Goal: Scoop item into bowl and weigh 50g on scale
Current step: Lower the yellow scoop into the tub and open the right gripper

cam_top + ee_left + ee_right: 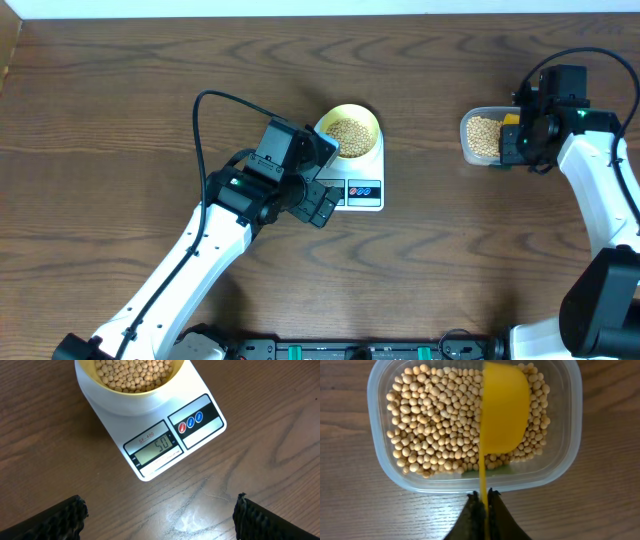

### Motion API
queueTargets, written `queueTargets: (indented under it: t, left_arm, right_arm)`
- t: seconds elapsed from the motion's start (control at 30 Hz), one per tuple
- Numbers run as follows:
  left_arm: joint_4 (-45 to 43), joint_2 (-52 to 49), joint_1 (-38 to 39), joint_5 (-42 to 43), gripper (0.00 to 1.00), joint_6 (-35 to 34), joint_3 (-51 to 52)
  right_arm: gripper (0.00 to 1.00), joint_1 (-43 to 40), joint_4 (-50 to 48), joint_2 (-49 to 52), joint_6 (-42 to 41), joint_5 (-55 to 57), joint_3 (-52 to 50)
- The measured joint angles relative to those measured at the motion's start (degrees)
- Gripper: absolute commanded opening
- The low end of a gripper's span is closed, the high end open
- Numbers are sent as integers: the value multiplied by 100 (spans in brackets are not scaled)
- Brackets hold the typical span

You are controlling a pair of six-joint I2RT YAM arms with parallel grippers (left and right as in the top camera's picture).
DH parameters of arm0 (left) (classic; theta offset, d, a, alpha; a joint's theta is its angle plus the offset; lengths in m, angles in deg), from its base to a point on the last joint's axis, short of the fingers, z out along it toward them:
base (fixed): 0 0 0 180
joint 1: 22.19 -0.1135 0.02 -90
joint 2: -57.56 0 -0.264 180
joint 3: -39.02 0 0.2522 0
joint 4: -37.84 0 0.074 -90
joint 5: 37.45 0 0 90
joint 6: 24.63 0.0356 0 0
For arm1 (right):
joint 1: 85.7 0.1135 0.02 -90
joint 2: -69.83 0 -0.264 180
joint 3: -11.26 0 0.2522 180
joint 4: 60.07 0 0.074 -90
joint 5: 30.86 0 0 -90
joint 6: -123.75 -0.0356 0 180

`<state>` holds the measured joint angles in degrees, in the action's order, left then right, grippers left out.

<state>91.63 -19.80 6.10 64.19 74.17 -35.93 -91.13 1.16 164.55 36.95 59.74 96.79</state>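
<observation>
While the overhead is showing both arms out over the table [120,80], the scale [362,192] is sitting mid-table, with the bowl [374,118] resting on its platform and beans [348,134] lying inside. Left arm is reaching in diagonally from the robot's side of the scale, on its left, wrist angling toward it. Left gripper [322,180] is hanging at the scale's left edge, jaws spread wide, carrying nothing. Right arm is standing well to the right of the scale, wrist bending in toward the container [467,140], which is lying well apart from the scale on that side. Right gripper [512,142] is hovering at the container's far end from the scale. The scoop [510,119] is barely showing there as a yellow sliver.

Left wrist view: camera is looking down on the scale [200,435]. Display [155,447] is showing 50, with the buttons [190,421] just beside it. Bowl [135,400] is sitting on the platform, with beans [135,372] filling it. Both fingers [55,520] are showing at the bottom corners, far apart over bare wood just short of the scale, touching nothing.

Right wrist view: right gripper [484,505] is pointing down at the container [380,465], fingers [472,510] pinching the scoop's thin handle. Scoop [502,415] is extending over the container's beans [435,425]. Cannot tell whether it is carrying any.
</observation>
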Motion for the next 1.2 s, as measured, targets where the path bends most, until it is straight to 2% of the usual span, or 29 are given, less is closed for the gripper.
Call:
queueTargets:
  t: [0.17, 0.23, 0.37, 0.5, 0.73, 0.97, 1.2]
  left_arm:
    - [0, 0, 0, 0, 96, 0, 0]
    - [0, 0, 0, 0, 96, 0, 0]
    - [0, 0, 0, 0, 96, 2, 0]
    - [0, 0, 0, 0, 96, 0, 0]
    - [0, 0, 0, 0, 96, 0, 0]
    - [0, 0, 0, 0, 96, 0, 0]
    - [-2, 0, 0, -2, 96, 0, 0]
  right_arm:
    - [19, 0, 0, 0, -74, -149, 0]
    - [34, 0, 0, 0, -153, -186, -2]
    - [47, 0, 2, 0, -247, -229, 0]
    - [66, 0, 20, 0, -299, -236, 0]
    - [77, -20, 26, 0, -501, -234, 0]
    - [82, -164, 24, -131, -732, -232, -7]
    - [87, -186, 111, -1311, -774, -234, -17]
